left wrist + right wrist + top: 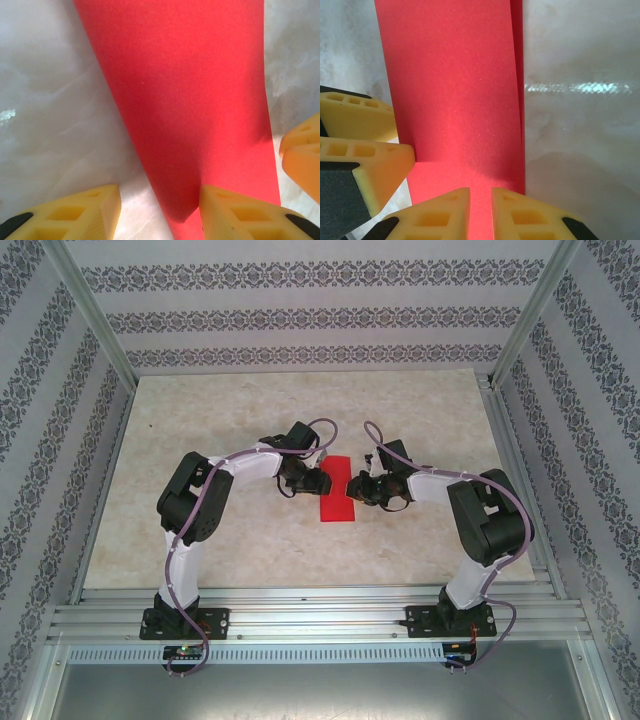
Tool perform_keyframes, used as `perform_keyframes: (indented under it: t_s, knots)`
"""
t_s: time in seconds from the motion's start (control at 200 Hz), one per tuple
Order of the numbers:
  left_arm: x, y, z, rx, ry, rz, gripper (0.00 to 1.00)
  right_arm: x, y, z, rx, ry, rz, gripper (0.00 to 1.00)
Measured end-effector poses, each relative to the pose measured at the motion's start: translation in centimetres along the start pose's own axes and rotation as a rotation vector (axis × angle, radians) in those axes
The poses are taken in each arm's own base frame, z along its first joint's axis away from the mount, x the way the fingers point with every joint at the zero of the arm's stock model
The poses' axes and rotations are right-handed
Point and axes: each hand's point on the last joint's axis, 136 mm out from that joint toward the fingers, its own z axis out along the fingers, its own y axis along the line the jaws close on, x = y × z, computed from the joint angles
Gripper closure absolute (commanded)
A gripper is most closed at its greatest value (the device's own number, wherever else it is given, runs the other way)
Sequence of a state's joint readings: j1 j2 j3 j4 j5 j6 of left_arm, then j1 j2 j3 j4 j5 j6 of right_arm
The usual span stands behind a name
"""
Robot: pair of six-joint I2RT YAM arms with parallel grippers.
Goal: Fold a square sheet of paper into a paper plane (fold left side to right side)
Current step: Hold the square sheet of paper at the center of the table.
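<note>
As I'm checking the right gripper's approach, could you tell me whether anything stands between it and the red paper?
Nothing visible does. The right gripper is directly over the folded sheet of paper, and the left gripper stands at the sheet's other edge, not in between.

Centre frame from above, the sheet of paper point(338, 508) lay with its side edges partly hidden beneath the left gripper point(316, 480) and right gripper point(353, 488). Both wrist views cropped it top and bottom; the right jaws perhaps pinched it.

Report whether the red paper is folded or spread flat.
Folded: the sheet of paper is a narrow strip, and the right wrist view shows a second layer's edge.
</note>
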State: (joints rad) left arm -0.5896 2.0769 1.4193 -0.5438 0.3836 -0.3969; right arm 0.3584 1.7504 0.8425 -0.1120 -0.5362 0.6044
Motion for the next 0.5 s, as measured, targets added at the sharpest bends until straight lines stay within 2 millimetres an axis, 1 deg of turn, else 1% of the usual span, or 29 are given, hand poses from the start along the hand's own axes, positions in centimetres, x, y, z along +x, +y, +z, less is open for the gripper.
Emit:
perform_keyframes:
  t_s: [0.5]
  knots:
    - [0.00,0.03,0.03,-0.001,0.000,0.000,0.52,0.04,-0.11,0.11,0.004,0.005,0.003,0.82]
